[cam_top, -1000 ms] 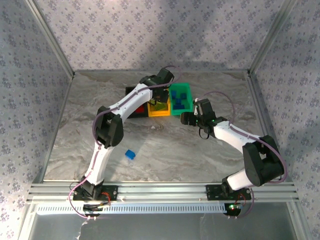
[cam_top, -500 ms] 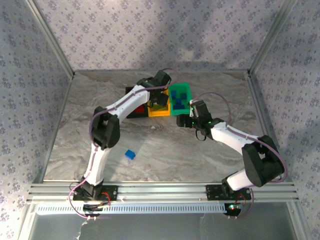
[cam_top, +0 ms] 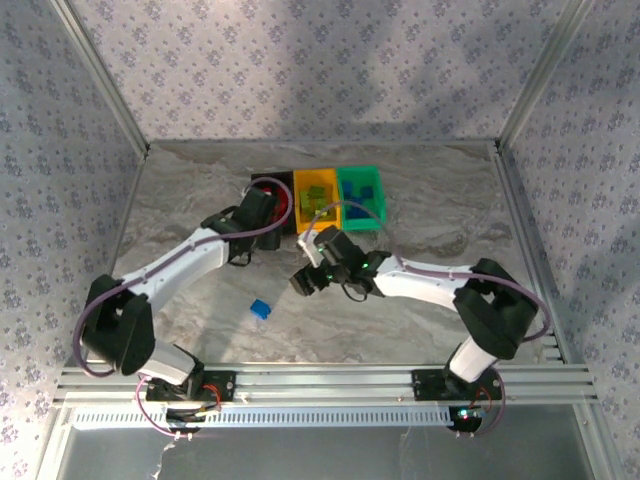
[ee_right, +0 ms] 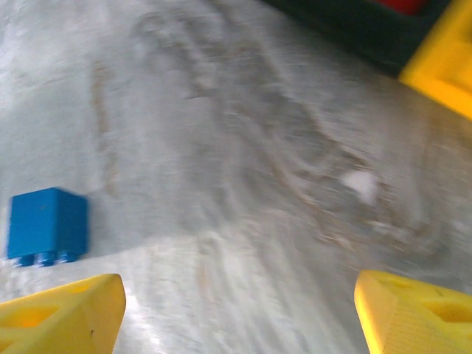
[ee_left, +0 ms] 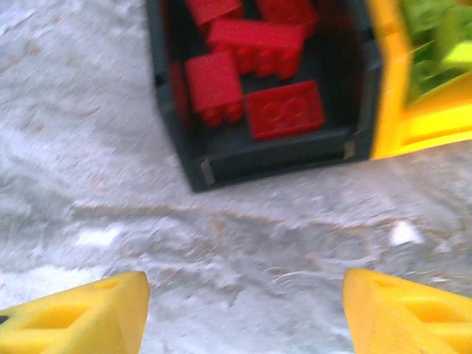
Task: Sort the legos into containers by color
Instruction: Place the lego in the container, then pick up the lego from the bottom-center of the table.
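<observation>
Grey marbled tabletop (cam_top: 450,210), flowered walls behind; at its far middle the black bin (ee_left: 265,155), orange-yellow bin (cam_top: 318,188) and green bin (cam_top: 360,186) stand in a row. Red legos (ee_left: 258,44) lie in the black one. Just near of it the left gripper (ee_left: 243,310) hovers, fingers spread, empty. The right gripper (ee_right: 236,310) gapes too, a lone blue lego (ee_right: 48,225) on the table at its near left.

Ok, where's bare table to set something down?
Free: table right of the green bin, and left of the black bin. Crowded: before the bins, where left gripper and right gripper sit, near the blue brick.
</observation>
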### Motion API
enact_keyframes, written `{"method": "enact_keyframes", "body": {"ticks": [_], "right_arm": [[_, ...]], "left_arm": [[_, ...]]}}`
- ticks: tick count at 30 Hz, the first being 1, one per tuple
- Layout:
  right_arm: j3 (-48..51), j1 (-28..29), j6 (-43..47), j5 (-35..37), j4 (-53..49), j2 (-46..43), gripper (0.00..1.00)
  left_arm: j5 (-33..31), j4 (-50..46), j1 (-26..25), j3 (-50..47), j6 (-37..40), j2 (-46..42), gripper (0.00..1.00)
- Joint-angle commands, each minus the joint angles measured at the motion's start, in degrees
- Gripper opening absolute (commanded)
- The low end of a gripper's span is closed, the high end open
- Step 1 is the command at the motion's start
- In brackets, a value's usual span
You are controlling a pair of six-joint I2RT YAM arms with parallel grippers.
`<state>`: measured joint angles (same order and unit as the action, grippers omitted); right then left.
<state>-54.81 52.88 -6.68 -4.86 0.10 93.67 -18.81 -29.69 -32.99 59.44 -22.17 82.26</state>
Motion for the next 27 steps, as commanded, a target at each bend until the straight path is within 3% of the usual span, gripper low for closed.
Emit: {"method": "enact_keyframes", "body": {"ticks": [1,7,15,27], "right_arm": [[-4.0,3.1,3.9,-2.9,-1.3,4.6,0.83],[-7.2,7.0,3.7,-4.7,-1.0,8.2,0.83],[-12.7,12.0,3.9,-5.8,-3.8,12.4,0.83],[-23.5,12.6,2.9,-3.2,-13.6,22.6,0.80]], "left_arm": [[-1.9,2.6,1.7,-5.0,-1.6,-4.7,0.69],[-0.5,3.2,6.7,-12.9,-2.2,-11.2,0.68],[6.1,5.7,14.6,-19.8,-2.5,-17.3,0.68],[13.3,9.4,20.3,-25.4,-2.8,-20.4,0.68]]}}
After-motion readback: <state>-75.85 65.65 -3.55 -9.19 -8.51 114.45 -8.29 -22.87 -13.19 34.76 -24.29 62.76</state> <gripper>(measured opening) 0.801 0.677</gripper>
